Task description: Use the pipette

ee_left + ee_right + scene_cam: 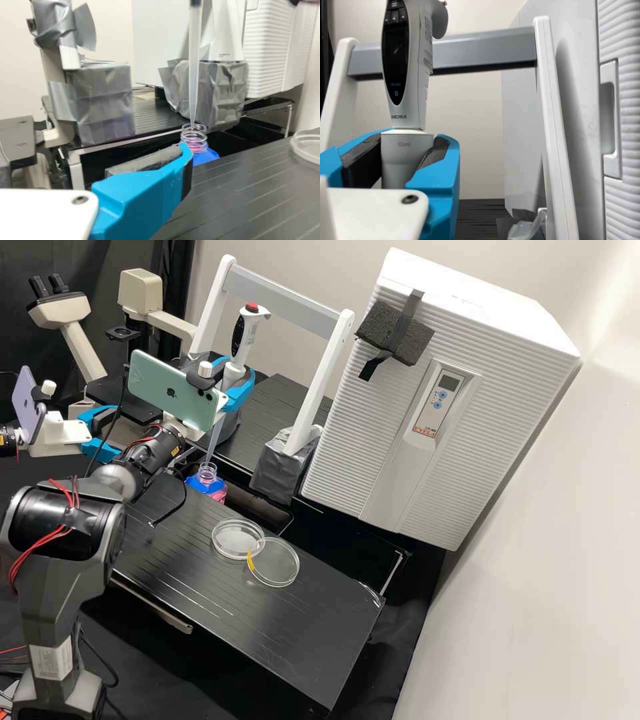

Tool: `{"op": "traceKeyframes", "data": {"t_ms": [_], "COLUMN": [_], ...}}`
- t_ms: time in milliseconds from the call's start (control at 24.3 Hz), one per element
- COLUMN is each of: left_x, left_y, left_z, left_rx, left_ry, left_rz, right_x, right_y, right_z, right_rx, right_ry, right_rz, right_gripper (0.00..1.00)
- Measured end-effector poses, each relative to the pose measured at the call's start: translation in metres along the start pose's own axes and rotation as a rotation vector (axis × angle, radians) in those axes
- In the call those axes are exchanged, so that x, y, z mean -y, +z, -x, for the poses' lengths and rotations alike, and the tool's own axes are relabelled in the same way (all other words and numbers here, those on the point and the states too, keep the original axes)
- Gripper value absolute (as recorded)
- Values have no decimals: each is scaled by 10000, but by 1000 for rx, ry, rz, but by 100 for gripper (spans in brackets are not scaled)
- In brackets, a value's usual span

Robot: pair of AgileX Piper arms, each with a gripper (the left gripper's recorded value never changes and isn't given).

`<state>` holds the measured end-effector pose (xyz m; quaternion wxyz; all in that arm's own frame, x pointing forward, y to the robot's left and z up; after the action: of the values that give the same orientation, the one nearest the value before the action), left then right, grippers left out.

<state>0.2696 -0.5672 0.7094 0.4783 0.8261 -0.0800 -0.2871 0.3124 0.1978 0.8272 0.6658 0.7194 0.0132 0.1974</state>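
My left gripper, jaws spread and empty, sits at 10 o'clock of the bottle. My right gripper pinches the pipette by its lower barrel, with the tip in the bottle neck at 6 o'clock. The pipette is probably light, rigid and slick, so grip the barrel.

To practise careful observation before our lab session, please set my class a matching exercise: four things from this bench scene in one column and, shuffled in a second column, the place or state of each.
Things
1. pipette
2. bottle
3. two clear dishes
4. foam block

Places or states
A. strapped to the front of the white machine
B. holds pink liquid, with a long tip in its neck
C. gripped upright in the right arm's jaws
D. lying on the black bench, rims meeting

Pairs: 1-C, 2-B, 3-D, 4-A
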Motion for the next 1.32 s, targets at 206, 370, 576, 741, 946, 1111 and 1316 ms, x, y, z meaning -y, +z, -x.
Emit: {"op": "traceKeyframes", "data": {"t_ms": [206, 370, 576, 741, 946, 1111, 1316], "left_x": [63, 80, 96, 156, 217, 247, 250], "left_y": [25, 46, 89, 142, 195, 189, 189], "left_z": [-19, -23, -24, -36, -68, -75, -74], "left_rx": [17, 24, 49, 68, 85, 86, 85], "left_ry": [-24, -30, -40, -60, -80, -90, -93], "left_rz": [24, 41, 41, 45, 53, 55, 55], "right_x": [63, 130, 199, 250, 328, 414, 470], "right_y": [57, 125, 219, 272, 369, 474, 536], "right_z": [-14, -1, 17, 35, 91, 147, 209], "right_rx": [-1, 9, 30, 44, 66, 99, 137], "right_ry": [21, 19, 3, -13, -37, -70, -85], "right_rz": [14, 28, 46, 55, 59, 54, 28], "right_gripper": [0, 0, 0, 0, 0, 0, 0]}}
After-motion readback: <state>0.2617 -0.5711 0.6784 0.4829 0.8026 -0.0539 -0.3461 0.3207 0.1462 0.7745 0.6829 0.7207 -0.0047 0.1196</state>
